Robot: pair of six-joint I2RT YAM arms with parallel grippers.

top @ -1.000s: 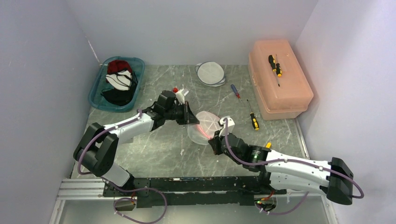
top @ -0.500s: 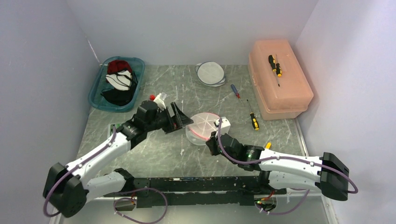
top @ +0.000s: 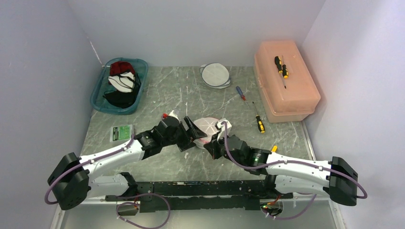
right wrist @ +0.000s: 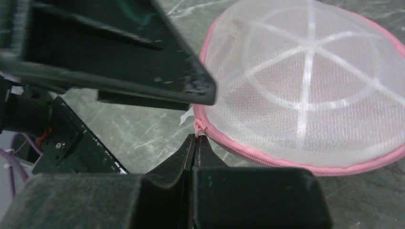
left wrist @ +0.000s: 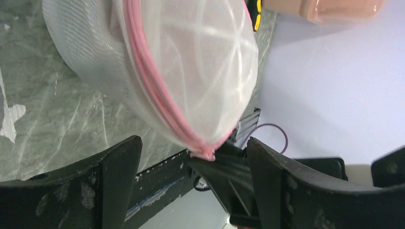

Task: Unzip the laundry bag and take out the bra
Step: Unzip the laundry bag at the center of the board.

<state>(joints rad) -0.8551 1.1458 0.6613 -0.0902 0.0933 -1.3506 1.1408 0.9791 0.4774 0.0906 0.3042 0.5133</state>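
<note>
Swinging back in from the left, the left hand (top: 193, 133) now sits right against the laundry bag (top: 208, 125), which has shifted slightly toward the arms since half a second ago. From above, both hands cover the bag's near half, so its lower rim is lost there. Nothing can be made out through the white mesh, so I cannot tell whether a bra is inside. A yellow-tipped object (top: 274, 148) peeks from behind the right arm, too hidden to name.

The bag is a tilted, domed white mesh pod with white ribs fanning from its crown and a pink zip (right wrist: 286, 164) round its rim. The stretch of zip in view looks closed. It lies on the grey marbled surface (top: 167, 95), left of the peach toolbox (top: 285, 81) and nearer the arms. The right hand (right wrist: 196, 140) is pressed fully together, nipping the small pink zip pull (right wrist: 196, 126). The left hand is spread wide and holds nothing, one finger either side of that pull.

Two screwdrivers (top: 258, 121) lie just left of the toolbox, and two more (top: 282, 67) rest on its lid. A flat round mesh bag (top: 216, 75) lies left of its far end. Well to its left are a teal bin (top: 99, 106) of bras (top: 122, 81) and, nearer the arms, a green packet (top: 121, 132).
</note>
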